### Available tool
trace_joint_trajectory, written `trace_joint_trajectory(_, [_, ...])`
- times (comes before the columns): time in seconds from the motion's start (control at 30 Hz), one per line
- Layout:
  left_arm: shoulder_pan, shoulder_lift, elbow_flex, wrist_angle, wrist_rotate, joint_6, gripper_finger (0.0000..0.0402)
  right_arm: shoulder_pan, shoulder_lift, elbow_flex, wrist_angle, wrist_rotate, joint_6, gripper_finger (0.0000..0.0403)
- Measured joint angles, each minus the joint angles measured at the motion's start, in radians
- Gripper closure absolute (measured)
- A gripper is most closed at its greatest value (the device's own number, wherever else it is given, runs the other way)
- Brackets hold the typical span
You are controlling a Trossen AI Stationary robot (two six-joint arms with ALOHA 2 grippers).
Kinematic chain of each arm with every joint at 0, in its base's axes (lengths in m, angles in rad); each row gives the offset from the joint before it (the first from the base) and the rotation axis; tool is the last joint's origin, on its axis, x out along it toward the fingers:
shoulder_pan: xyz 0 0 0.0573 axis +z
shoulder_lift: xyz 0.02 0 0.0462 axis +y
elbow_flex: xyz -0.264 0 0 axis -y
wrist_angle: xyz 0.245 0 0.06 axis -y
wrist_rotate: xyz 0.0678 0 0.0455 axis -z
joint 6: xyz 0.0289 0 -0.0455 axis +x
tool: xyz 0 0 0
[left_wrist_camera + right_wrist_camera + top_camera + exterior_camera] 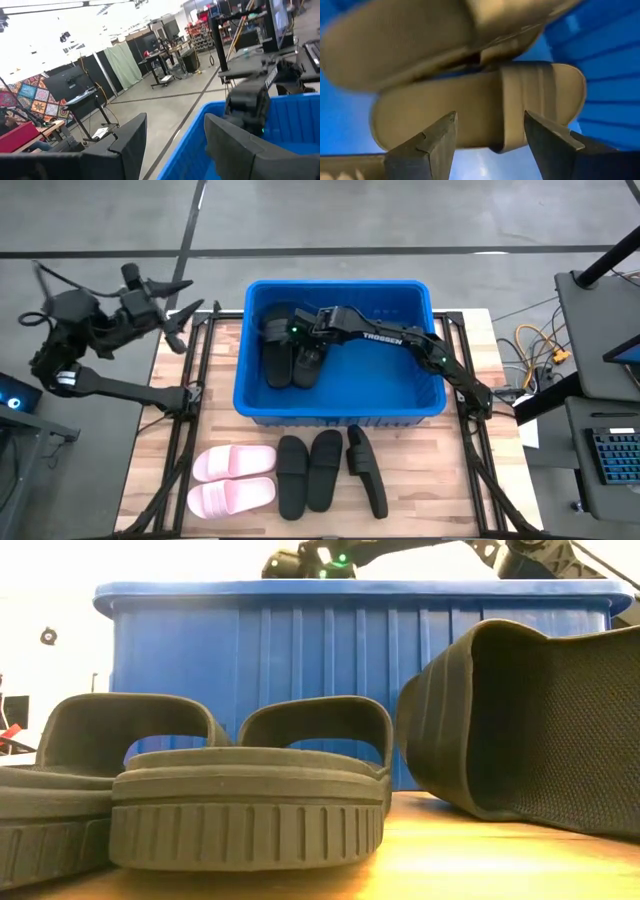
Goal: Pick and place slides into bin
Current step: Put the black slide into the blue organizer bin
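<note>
Right gripper (pixel 287 332) inside bin (pixel 340 408), fingers spread and empty just above three black slides (pixel 290 360), one partly under another; five remaining slides (pixel 330 470) in front of it on table; left gripper (pixel 185 315) open, parked outside.

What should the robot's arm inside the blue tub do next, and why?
Probably close the right gripper on the black slide beneath it and adjust it in the bin. Its fingers are open with nothing between them, and three black slides already lie in the bin beneath it. Three black slides and a pink pair wait on the table. The left gripper waits off to the side.
</note>
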State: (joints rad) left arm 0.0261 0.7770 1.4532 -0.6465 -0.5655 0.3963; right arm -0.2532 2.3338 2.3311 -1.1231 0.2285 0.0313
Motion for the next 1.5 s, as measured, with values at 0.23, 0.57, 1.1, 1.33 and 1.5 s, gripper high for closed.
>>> trace_joint_trajectory(0.23, [0.0,-0.014,0.001,0.001,-0.002,-0.001,0.0217,-0.001,0.006,-0.11,0.074,0.005,-0.266,0.0183])
trace_joint_trajectory(0.57, [0.0,-0.05,0.001,0.001,-0.02,-0.001,0.0217,-0.014,0.006,-0.247,0.227,0.166,-0.298,0.0183])
trace_joint_trajectory(1.1, [0.0,-0.065,0.001,0.0,-0.02,-0.001,0.0217,-0.019,0.007,-0.291,0.293,0.269,-0.377,0.0353])
trace_joint_trajectory(1.33, [0.0,-0.065,0.0,0.001,-0.034,-0.001,0.0217,-0.021,0.006,-0.291,0.328,0.251,-0.442,0.0389])
trace_joint_trajectory(1.5, [0.0,-0.065,0.0,0.001,-0.048,-0.007,0.0217,-0.022,0.006,-0.292,0.392,0.232,-0.511,0.039])
